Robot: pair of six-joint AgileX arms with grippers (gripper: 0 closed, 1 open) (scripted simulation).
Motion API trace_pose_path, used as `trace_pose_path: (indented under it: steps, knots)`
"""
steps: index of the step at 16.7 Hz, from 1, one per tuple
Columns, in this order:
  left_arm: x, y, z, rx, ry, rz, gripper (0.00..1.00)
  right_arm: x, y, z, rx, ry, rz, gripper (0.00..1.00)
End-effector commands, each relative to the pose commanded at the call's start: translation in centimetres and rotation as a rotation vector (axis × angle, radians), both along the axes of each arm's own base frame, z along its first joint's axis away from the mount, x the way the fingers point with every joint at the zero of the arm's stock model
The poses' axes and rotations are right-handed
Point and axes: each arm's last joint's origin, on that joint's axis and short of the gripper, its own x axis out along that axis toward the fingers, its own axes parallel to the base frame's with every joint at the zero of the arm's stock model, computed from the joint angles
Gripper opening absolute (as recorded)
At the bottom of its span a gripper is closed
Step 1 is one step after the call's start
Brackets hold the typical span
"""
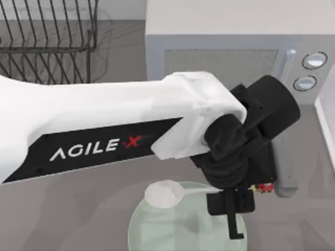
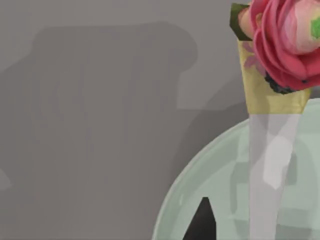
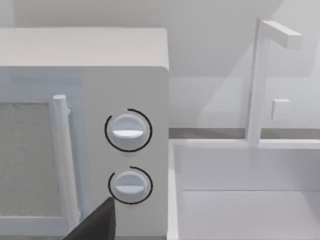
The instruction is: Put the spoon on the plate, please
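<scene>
Dish rack [image 1: 49, 42]: a dark wire rack at the far left of the table, well behind and to the left of the working pincer.
Left arm [image 1: 104, 130]: a long white limb with a black panel, reaching from the left edge across the table and ending in black wrist parts over the plate's far right side.
Plate [image 1: 157, 227]: pale green and glassy, near the front edge, lying directly under the left pincer and stretching out to its left.
Spoon [image 1: 165, 193]: white, its oval bowl resting over the plate's far rim, to the left of the pincer; the thin handle runs rightward to the black fingers and disappears behind them.
Left gripper [image 1: 233, 222]: hanging low over the plate's right part, one thin black finger pointing down. It sits at the spoon's handle end, but I cannot tell whether the fingers are apart or pressed together on it.
Flower [image 2: 287, 42]: in the left wrist view, a pink bloom in a yellow wrapper just beyond the plate's rim.
Microwave [image 1: 230, 49]: white, with two round knobs, behind the pincer.
Sink [image 3: 240, 200]: white basin with a tall tap, right of the microwave.
Right gripper [image 3: 97, 225]: a dark fingertip facing the microwave's knobs; I cannot tell how its fingers stand.
</scene>
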Motion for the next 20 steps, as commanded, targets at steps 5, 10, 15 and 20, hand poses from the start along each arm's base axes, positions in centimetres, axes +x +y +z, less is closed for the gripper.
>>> trace_pose_path:
  steps: [5, 10, 15, 20]
  knots:
    - [-0.2, 0.8, -1.6, 0.048, 0.056, -0.009, 0.0, 0.0, 0.0, 0.0, 0.0, 0.0, 0.0, 1.0]
    - [-1.0, 1.9, -4.4, 0.153, 0.147, -0.023, 0.0, 0.0, 0.0, 0.0, 0.0, 0.0, 0.0, 1.0]
    - [-1.5, 2.4, -6.5, 0.213, 0.201, -0.031, 0.0, 0.0, 0.0, 0.0, 0.0, 0.0, 0.0, 1.0]
    - [-1.5, 2.4, -6.5, 0.213, 0.201, -0.031, 0.15, 0.0, 0.0, 0.0, 0.0, 0.0, 0.0, 1.0]
